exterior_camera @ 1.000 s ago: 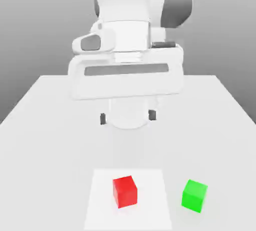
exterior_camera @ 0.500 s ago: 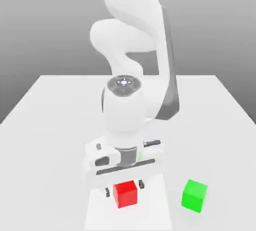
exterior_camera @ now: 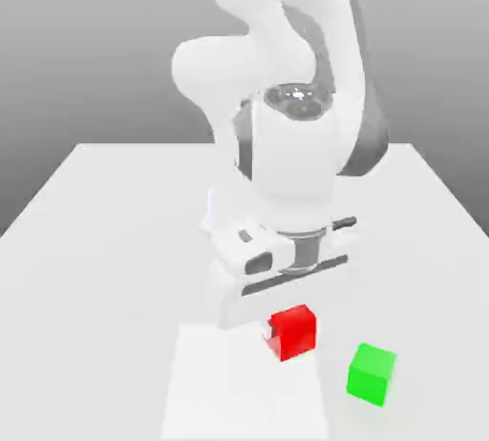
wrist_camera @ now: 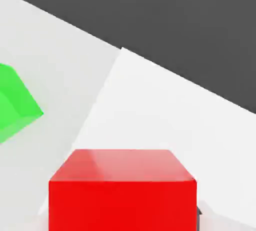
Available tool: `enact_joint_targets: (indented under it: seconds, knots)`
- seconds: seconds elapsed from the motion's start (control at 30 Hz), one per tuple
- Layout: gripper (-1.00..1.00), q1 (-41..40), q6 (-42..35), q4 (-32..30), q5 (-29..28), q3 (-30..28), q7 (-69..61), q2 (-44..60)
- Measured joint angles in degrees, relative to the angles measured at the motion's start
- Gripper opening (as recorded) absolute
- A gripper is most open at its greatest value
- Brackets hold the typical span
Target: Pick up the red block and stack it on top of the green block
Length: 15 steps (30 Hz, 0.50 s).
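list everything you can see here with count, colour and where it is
red block: 1, red, under the hand, lifted clear of the table, to the exterior view's left of the green block
green block: 1, green, resting on the table toward the exterior view's right, apart from the red block
square patch: 1, paler white, flat on the table near its front edge, below and to the exterior view's left of the red block
table: 1, white, under everything
arm: 1, white with grey joints, reaching down over the table
gripper: 1, white, at the end of the arm, shut on the red block
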Motion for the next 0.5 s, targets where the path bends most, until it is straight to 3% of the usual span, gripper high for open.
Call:
enact_joint_targets:
  seconds: [0.2, 0.23, 0.5]
  knots:
    - [-1.00, 2.4, 6.7, 2.0, -2.1, 0.7, 0.7, 8.7]
    - [1.00, 2.5, 7.8, 2.0, -2.4, 0.6, 0.9, 9.9]
    - [1.00, 2.4, 6.3, 2.0, -2.1, 0.7, 0.6, 8.3]
